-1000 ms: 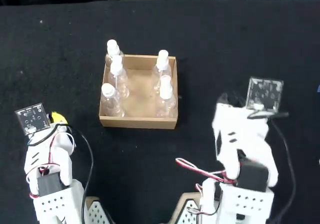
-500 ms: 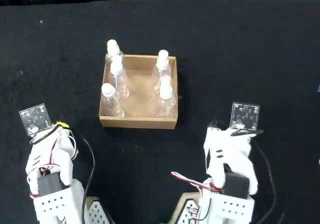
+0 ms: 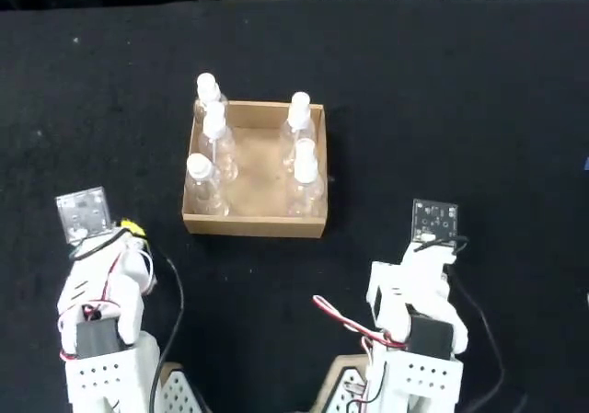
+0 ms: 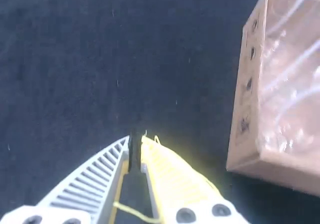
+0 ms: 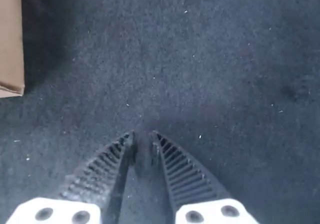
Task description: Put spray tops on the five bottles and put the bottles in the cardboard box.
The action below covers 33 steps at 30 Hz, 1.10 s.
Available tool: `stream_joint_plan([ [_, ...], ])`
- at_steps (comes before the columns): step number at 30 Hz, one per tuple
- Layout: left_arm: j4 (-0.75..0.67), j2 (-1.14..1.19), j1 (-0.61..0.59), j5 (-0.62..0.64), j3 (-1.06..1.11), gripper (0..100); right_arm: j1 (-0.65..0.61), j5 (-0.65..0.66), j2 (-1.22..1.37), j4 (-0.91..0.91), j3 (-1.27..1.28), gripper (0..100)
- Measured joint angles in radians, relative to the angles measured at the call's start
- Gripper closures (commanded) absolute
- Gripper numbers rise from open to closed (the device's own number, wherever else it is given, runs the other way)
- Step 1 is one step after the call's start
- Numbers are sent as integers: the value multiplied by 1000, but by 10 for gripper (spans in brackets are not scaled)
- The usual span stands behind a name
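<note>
The cardboard box stands at mid-table. Five clear bottles with white spray tops stand upright in it: three along its left wall and two along its right wall. My left gripper is shut with nothing in it, low over the black cloth in front of the box's left corner. My right gripper is shut and holds nothing, above bare cloth in front and to the right of the box. Both arms sit folded back near their bases.
A black cloth covers the whole table. Red and white cables trail by the right arm's base at the front edge. Room equipment shows beyond the table's far edge.
The right arm has drawn back from beside the box toward its base at the front edge. The left arm has shifted slightly. The box and bottles have stayed put.
</note>
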Motion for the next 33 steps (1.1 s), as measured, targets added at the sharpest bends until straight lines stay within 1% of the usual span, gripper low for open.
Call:
stream_joint_plan([
  [2, 95, 0, 3, 0, 0, 970, 0, 0, 0, 2, 0, 987],
  [5, 293, 0, 8, 3, 0, 970, 0, 0, 0, 2, 0, 987],
  [6, 313, 0, 8, 3, 0, 970, 0, 0, 0, 2, 0, 987],
  [17, 310, 0, 21, 3, 0, 970, 0, 0, 0, 2, 0, 987],
  [19, 310, 0, 61, 5, 0, 970, -12, 0, 0, 2, 0, 987],
  [23, 310, 0, 201, 5, 0, 970, -120, 0, 0, 2, 0, 987],
  [25, 310, 0, 249, 2, 0, 970, -158, 0, 0, 2, 0, 987],
  [27, 310, 0, 262, 5, 0, 970, -193, 0, 0, 2, 0, 987],
  [33, 310, 0, 265, 5, 0, 970, -209, 0, 0, 2, 0, 987],
])
